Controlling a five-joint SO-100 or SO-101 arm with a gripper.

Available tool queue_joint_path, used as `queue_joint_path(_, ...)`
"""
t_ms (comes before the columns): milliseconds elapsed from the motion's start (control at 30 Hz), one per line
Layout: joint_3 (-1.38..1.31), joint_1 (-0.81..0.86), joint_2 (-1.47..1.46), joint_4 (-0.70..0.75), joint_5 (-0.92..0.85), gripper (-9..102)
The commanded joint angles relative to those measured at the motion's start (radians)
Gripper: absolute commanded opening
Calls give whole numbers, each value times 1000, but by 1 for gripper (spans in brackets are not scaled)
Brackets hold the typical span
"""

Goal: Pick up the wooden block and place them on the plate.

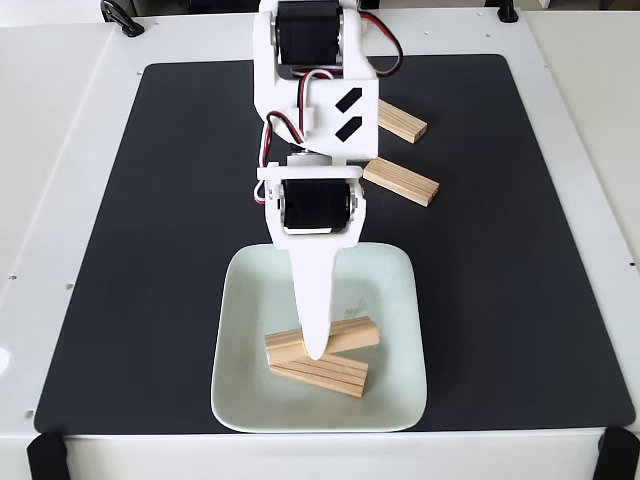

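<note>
Fixed view: fingers (316, 352) hold one block over another, mid-plate (243, 300)

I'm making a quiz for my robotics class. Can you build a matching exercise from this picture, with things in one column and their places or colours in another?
Things:
1. plate
2. mat
3. upper block over the plate
4. farthest block

Descriptions:
A. black, covers the table
B. held in the gripper, above another block
C. pale mint-white, near edge of the mat
D. on the mat, behind the arm

Pairs: 1-C, 2-A, 3-B, 4-D

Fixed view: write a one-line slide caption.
Gripper holds one wooden block over another on the plate; two more blocks wait on the mat.
</note>
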Motion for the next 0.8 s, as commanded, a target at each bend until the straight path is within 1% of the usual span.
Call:
queue_joint_path(0,-81,3,-20,-15,12,0)
queue_joint_path(133,-92,0,-61,-15,14,-1)
queue_joint_path(200,-92,-2,-71,-17,54,-1)
queue_joint_path(333,-92,0,-69,-67,101,-1)
queue_joint_path(433,-87,0,-64,-86,101,-1)
queue_joint_path(767,-83,2,-57,-72,100,0)
